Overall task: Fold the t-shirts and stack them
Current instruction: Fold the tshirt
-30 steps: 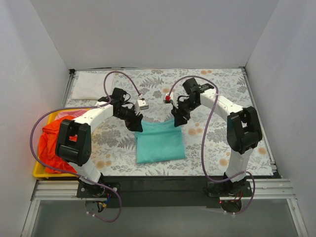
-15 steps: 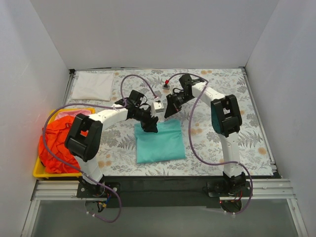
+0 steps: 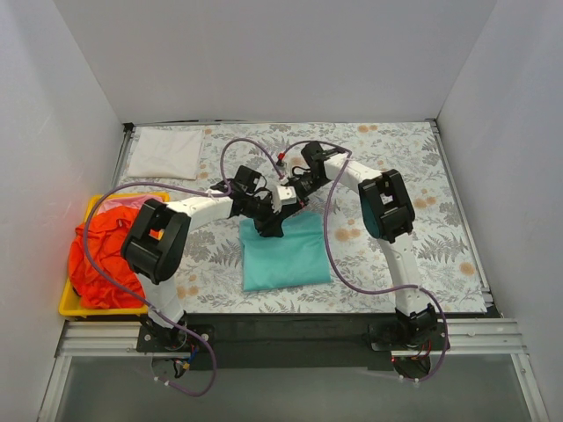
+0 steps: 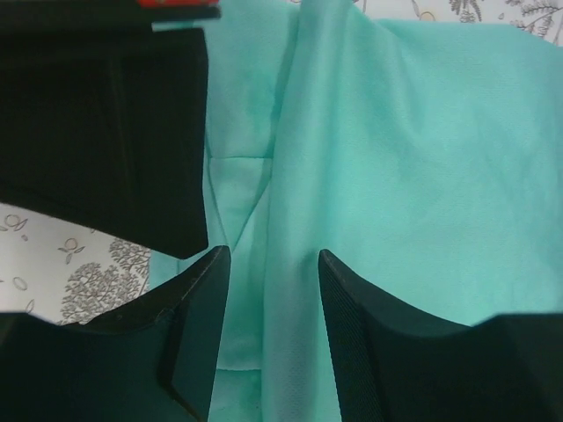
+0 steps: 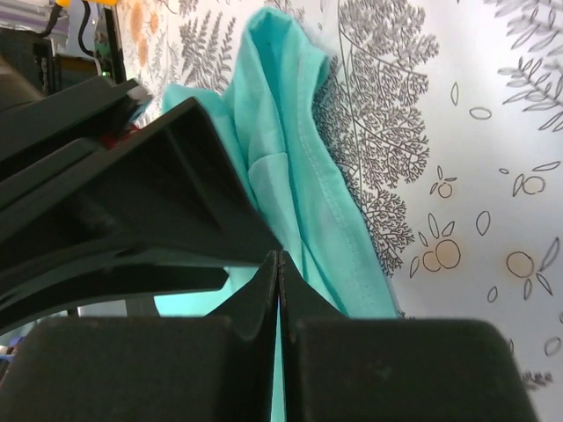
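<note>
tray (image 3: 69, 304) sits at the table's left edge, by your left arm's base. orange shirt (image 3: 98, 259) is heaped in it, unfolded, spilling over the left rim. a bit of pink shirt (image 3: 128, 203) shows at the tray's far side, under the orange.

white shirt (image 3: 164, 152) lies folded flat on the tablecloth (image 3: 422, 176) at the far left corner, well apart from the rest; its long axis runs l-r.

teal shirt (image 3: 286, 259) is mid-table, near edge, folded to a near-square pad, a touch wider l-r than deep and turned slightly off the table edge. its far edge is rucked up, and in the left wrist view a raised fold runs away from the cam.

left gripper (image 4: 271, 257) is at that far edge w/ fingers apart, the fold lying between them, no squeeze visible. right gripper (image 5: 278, 257) is just beside it, almost touching, at the middle of the teal's far edge; its fingers are pressed together. you can't tell whether any cloth is nipped between them.
</note>
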Action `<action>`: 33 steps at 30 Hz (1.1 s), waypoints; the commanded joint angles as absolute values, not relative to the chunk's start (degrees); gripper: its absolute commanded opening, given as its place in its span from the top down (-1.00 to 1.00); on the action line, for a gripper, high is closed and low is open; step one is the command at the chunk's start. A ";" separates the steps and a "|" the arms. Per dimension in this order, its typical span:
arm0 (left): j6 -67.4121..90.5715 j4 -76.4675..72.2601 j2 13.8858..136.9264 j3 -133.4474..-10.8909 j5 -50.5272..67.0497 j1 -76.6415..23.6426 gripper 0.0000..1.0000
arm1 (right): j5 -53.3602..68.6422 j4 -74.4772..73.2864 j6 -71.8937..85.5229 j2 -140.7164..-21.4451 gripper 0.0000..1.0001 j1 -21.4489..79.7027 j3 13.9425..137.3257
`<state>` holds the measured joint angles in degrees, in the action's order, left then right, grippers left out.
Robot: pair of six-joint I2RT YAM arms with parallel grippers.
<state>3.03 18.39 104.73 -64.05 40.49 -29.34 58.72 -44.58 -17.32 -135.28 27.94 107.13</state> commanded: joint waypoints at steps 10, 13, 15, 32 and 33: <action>1.06 19.25 104.15 -62.23 42.28 -30.94 0.51 | 59.06 -44.21 -20.21 -136.23 0.97 29.35 102.92; 0.97 16.71 101.09 -60.31 42.01 -31.29 0.84 | 59.50 -44.12 -21.61 -135.62 0.97 29.71 99.94; 0.18 14.69 99.32 -58.81 41.75 -31.64 0.95 | 59.68 -44.12 -22.15 -135.26 0.97 29.71 98.35; -2.64 -2.35 92.72 -51.42 32.70 -32.26 1.00 | 60.29 -44.74 -26.02 -135.26 0.97 29.79 95.80; -2.72 -3.16 92.99 -51.24 32.00 -32.26 1.00 | 60.29 -44.74 -26.02 -135.18 0.97 29.79 95.80</action>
